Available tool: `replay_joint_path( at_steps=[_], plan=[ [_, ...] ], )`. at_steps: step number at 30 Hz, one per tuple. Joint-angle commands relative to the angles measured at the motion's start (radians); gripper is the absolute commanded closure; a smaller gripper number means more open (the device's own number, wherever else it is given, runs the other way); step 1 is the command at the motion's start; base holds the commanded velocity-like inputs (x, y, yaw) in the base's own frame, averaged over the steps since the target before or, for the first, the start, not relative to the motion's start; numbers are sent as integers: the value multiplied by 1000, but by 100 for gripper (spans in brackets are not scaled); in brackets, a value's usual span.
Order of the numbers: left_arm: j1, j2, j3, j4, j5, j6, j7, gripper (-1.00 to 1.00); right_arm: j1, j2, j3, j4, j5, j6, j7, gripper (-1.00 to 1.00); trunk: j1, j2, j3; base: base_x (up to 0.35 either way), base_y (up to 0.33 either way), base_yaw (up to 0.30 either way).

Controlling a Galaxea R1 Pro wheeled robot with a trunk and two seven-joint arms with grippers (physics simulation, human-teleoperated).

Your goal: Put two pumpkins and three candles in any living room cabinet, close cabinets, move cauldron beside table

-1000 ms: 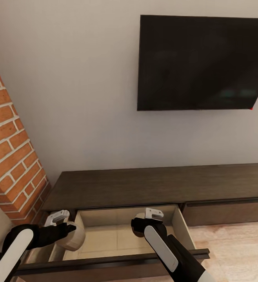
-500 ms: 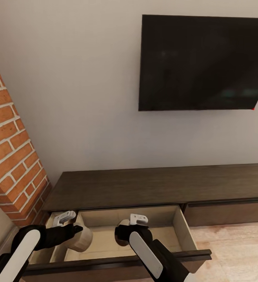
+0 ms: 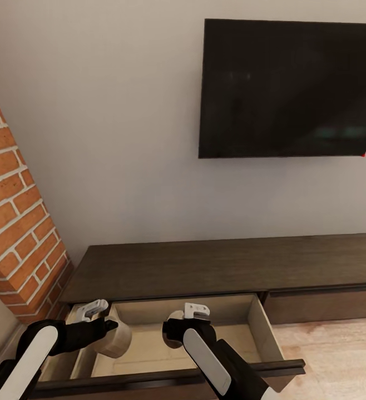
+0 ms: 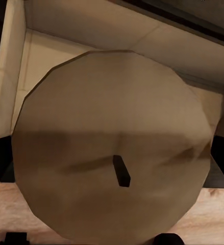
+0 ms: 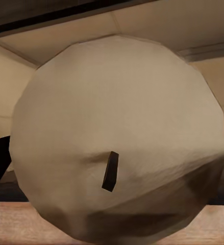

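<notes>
My left gripper (image 3: 97,311) was closed around a pale tan, round wax candle (image 3: 112,337) with a short dark wick, and my right gripper (image 3: 197,311) was closed around a second, cream-white round candle (image 3: 173,318). In each wrist view the candle sat between dark fingers, wick end (image 4: 121,171) facing the camera. Both candles hung directly over the pale beige inside of the pulled-out drawer (image 3: 261,333) of the long, low dark-brown wooden cabinet (image 3: 205,264), the left one close to the drawer's left wall, the right one nearer its middle. I judged the floor of the drawer lay straight below each candle, so the coming move was a short lowering and release, neither arm needing to reach across.
</notes>
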Motion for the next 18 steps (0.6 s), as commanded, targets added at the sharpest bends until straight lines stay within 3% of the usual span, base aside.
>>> replay_joint_path(
  at_steps=[1,12,18],
  plan=[
    [-1,1,-2,-1,12,1,9,100,-1,0,1,-2,-7,1,-9,100,0,0,-1,120,-82,0],
    [-1,1,-2,2,12,1,9,100,-1,-1,2,-4,-7,1,-9,100,0,0,-1,127,-94,0],
    [-1,1,0,2,12,1,9,100,-1,-2,2,-6,-8,1,-9,100,0,0,-1,29,-28,0]
  ],
)
